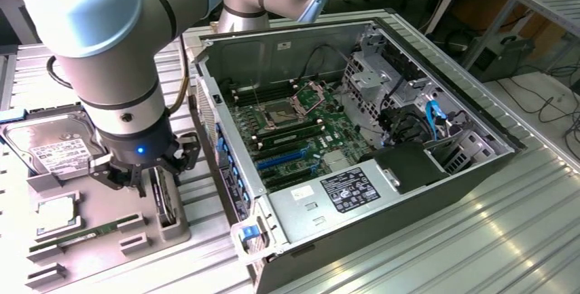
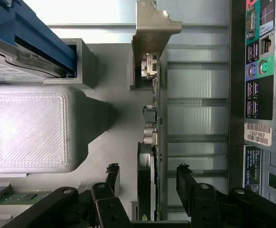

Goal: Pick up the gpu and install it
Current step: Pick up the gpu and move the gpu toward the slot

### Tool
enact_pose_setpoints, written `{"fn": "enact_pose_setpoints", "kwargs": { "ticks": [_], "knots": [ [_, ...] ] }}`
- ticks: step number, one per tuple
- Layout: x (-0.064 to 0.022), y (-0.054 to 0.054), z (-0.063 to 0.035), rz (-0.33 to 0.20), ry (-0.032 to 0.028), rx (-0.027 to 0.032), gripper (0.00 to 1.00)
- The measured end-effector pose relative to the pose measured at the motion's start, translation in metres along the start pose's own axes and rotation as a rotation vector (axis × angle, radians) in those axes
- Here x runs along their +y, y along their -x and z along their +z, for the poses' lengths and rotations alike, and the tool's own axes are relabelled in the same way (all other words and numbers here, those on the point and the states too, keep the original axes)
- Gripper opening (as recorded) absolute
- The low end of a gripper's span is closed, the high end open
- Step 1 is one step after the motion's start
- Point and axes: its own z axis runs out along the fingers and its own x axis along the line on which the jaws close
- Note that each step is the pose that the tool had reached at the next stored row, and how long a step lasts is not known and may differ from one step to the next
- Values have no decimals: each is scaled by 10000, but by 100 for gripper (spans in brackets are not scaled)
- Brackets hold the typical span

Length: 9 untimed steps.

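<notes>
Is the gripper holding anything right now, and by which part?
Nothing is held: the gripper stands open astride the gpu, fingers clear of it.

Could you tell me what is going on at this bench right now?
A single robot arm is working on the gpu, which stands on edge in a slot of the grey parts tray beside the open computer case. The gripper hangs over the card with its fingers open, one on each side and clear of it. The card is not yet lifted out of the tray or installed in the case.
</notes>
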Motion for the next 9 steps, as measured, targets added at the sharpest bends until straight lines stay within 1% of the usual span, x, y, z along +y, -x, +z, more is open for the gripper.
{"fn": "enact_pose_setpoints", "kwargs": {
  "ticks": [1,2,3,4,9],
  "knots": [
    [0,0,2,0,-1,0,58],
    [0,0,4,1,-2,1,52],
    [5,-1,6,2,-2,0,52],
    [9,0,8,1,-1,-1,45],
    [11,-1,18,1,-4,2,45]
  ]
}}
